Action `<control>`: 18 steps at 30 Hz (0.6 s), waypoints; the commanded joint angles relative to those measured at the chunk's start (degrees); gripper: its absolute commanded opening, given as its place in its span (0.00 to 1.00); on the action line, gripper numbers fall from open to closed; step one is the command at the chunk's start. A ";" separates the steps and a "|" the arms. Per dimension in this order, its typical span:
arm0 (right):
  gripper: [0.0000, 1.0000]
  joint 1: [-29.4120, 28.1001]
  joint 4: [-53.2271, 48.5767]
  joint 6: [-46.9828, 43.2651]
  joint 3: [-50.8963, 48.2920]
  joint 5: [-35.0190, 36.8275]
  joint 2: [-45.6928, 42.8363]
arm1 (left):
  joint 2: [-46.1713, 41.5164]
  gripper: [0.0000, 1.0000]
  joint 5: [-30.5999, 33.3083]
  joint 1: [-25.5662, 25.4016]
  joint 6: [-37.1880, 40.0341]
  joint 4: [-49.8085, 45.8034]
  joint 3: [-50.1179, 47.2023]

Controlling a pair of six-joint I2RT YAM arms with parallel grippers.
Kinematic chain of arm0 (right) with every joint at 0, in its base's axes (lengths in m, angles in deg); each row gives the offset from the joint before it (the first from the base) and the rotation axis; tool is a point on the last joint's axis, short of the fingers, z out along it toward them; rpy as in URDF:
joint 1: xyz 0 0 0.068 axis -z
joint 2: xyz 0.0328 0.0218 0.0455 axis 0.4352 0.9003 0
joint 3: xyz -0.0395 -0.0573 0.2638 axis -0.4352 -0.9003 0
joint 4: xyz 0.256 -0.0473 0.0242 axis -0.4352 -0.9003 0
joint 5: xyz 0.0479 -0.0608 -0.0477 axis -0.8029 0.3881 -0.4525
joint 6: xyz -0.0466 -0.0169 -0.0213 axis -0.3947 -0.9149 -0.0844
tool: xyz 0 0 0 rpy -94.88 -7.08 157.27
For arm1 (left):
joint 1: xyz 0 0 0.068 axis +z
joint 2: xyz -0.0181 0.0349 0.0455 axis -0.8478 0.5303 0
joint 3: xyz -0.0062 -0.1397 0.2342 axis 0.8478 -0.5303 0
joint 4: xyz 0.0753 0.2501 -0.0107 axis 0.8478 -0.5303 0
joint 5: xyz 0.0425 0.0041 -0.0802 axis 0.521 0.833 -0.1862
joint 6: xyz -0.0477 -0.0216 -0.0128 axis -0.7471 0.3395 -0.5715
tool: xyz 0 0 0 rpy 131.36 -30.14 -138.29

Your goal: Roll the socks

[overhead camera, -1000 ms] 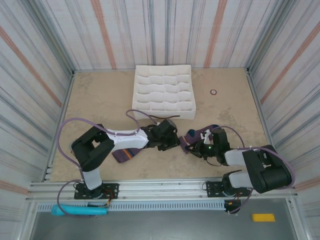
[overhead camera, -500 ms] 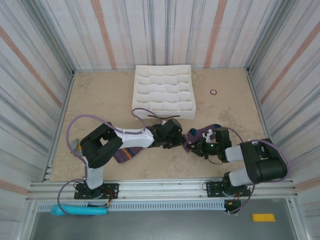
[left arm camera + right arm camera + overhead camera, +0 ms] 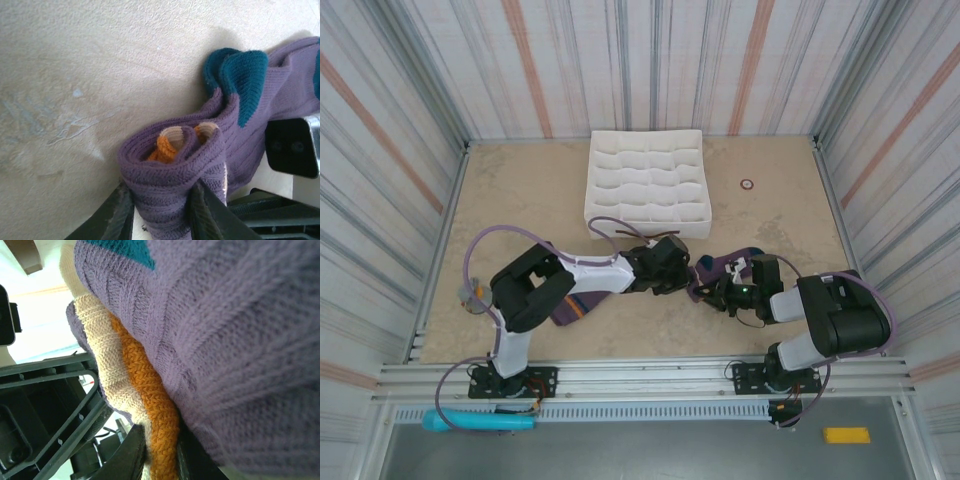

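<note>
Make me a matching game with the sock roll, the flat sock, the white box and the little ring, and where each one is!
Things:
1. sock roll
2. flat sock
3. white box
4. little ring

Places:
a. on the bare table, right of the box
b. partly under the left arm
c. back middle of the table
d. pinched in the left gripper

Pairs: 1-d, 2-b, 3-c, 4-a

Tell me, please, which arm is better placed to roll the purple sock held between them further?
Left, likely: the left tool clasps the sock's rolled end, ready to turn it on, while the right tool pinches the orange band, better suited to anchoring.
</note>
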 commanded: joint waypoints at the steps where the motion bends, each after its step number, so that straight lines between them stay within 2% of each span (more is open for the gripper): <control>1: 0.05 0.51 -9.08 1.64 -0.92 5.58 1.26 | 2.11 0.17 2.99 -0.40 -2.63 -7.31 1.43; 3: 0.18 0.22 -12.58 -0.42 -0.12 6.82 -0.96 | 1.68 0.03 3.69 -0.27 -2.97 -10.26 2.45; 4: 0.25 -0.15 -15.50 -1.90 0.61 7.87 -2.59 | 1.49 0.00 3.81 -0.16 -2.62 -11.95 3.16; 10: 0.59 -6.40 -34.26 -11.71 7.40 17.59 -14.47 | -0.55 0.00 0.70 1.36 -1.81 -16.92 3.60; 13: 0.68 -10.42 -39.47 -14.91 9.76 23.20 -19.21 | -1.77 0.00 -1.47 2.59 -1.43 -19.45 3.42; 18: 0.79 -17.57 -42.29 -18.00 10.77 32.92 -26.41 | -3.73 0.00 -4.14 4.20 0.67 -23.72 3.58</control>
